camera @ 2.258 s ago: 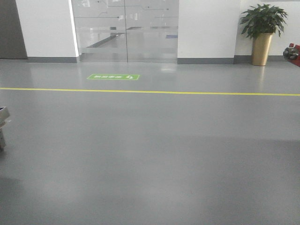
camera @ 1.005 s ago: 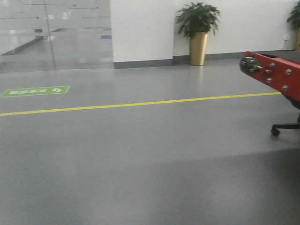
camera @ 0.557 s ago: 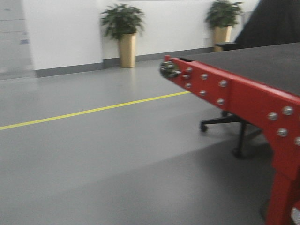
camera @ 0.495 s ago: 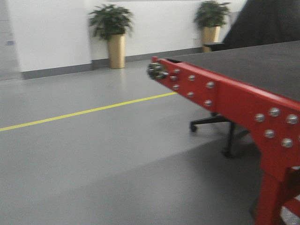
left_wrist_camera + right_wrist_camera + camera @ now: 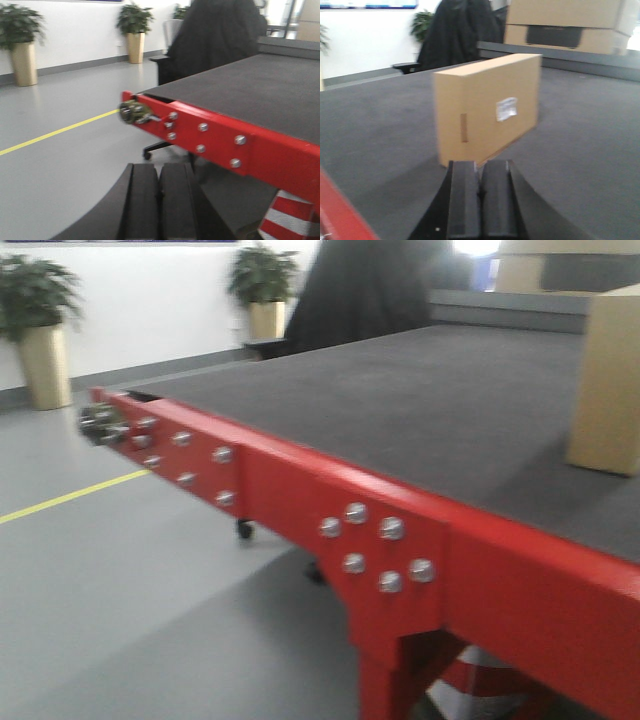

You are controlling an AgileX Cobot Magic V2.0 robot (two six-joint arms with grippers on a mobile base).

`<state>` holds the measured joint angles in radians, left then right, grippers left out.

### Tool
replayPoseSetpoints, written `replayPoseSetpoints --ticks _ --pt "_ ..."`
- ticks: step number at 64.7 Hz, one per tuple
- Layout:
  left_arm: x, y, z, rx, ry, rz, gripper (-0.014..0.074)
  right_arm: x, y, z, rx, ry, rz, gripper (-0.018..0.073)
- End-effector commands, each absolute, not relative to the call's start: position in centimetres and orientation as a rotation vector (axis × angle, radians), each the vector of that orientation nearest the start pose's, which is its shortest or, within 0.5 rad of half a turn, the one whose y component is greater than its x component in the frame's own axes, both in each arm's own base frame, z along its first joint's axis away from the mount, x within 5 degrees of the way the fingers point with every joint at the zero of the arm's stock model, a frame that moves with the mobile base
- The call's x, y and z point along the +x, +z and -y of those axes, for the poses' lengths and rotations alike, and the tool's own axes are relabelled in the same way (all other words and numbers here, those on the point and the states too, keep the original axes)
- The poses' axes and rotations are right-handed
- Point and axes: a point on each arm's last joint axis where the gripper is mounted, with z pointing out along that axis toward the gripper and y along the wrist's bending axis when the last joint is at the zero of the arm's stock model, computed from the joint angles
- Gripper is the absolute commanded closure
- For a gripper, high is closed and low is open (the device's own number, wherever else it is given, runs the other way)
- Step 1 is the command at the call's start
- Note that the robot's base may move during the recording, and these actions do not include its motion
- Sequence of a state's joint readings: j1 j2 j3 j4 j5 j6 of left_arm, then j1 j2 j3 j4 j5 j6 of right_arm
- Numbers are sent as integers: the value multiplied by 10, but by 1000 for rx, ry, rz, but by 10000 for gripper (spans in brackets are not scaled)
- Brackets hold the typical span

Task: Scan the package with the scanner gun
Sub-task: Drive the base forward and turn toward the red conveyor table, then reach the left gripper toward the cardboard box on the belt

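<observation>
Plainly brown package (image 5: pixel 485 107), upright, small white label (image 5: pixel 506 108), thin slot (image 5: pixel 464 128)

Matt cardboard package (image 5: pixel 485 107), rough grey tabletop (image 5: pixel 420 400) (glossy red frame (image 5: pixel 285 475))

only the ends show: left gripper (image 5: pixel 159 167) and right gripper (image 5: pixel 480 165) are both matte black, each with two flat rectangular fingers (image 5: pixel 142 200) split by a thin seam, outer flanks flaring into curved shoulders, small pale dot low on the right one's flank.
</observation>
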<state>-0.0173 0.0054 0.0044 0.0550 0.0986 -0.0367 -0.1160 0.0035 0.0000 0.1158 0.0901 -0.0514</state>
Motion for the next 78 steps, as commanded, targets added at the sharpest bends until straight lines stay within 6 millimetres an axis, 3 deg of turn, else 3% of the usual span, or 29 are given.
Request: replayPoseSetpoints --ticks 1,78 --pt "56 206 1 28 1 -1564 707 56 207 6 130 -41 -1551 712" --pt "56 206 1 28 1 -1564 707 56 207 6 129 -39 -1551 712"
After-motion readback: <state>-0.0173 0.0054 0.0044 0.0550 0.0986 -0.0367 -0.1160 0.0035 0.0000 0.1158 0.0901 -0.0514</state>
